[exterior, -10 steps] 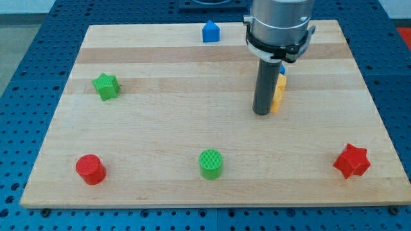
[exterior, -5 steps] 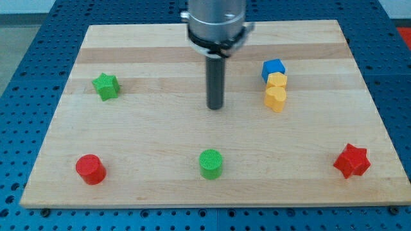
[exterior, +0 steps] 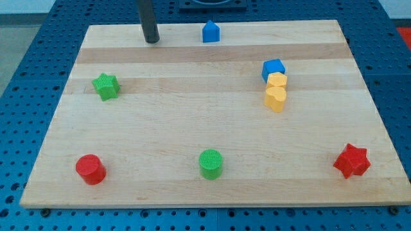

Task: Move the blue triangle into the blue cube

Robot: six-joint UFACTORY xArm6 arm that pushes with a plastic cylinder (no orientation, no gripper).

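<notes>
The blue triangle [exterior: 210, 31] sits near the top edge of the wooden board, a little right of the middle. The blue cube [exterior: 273, 68] sits at the right of the board, touching the upper of two yellow blocks. My tip [exterior: 151, 40] rests near the board's top edge, to the left of the blue triangle and apart from it, with a clear gap between them. The blue cube lies to the right of and below the triangle.
Two yellow blocks [exterior: 276, 92] are stacked in a line below the blue cube. A green star [exterior: 106, 86] is at the left, a red cylinder [exterior: 90, 169] at the bottom left, a green cylinder [exterior: 210, 163] at the bottom middle, a red star [exterior: 352, 160] at the bottom right.
My tip has moved from beside the yellow blocks leftward across the board and up to the top edge, left of the blue triangle. No block has moved.
</notes>
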